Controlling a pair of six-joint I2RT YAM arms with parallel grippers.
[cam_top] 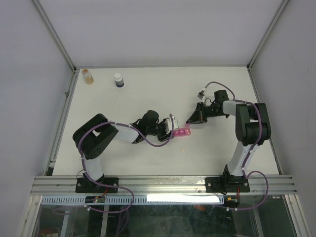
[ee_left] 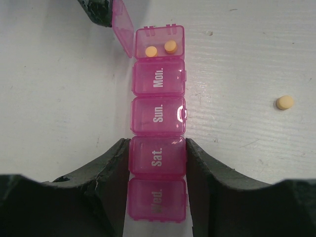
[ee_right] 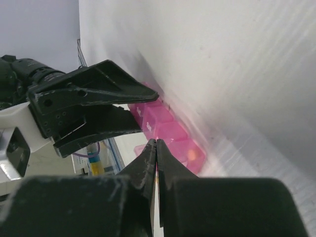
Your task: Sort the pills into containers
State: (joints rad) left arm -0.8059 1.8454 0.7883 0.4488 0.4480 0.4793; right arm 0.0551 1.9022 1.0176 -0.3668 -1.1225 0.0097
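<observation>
The pink organiser lies on the white table as a strip of square containers. My left gripper is shut on its near end, one finger on each side of the "Sat." and "Wed." boxes. The far end box is open, its lid standing up, with two orange pills inside. A third pill lies loose on the table in front of the organiser. My right gripper is shut. Its dark fingertip rests against the outside of the raised lid.
An amber bottle and a white-capped bottle stand at the far left of the table. Metal frame posts rise at the back corners, and grey walls close in both sides.
</observation>
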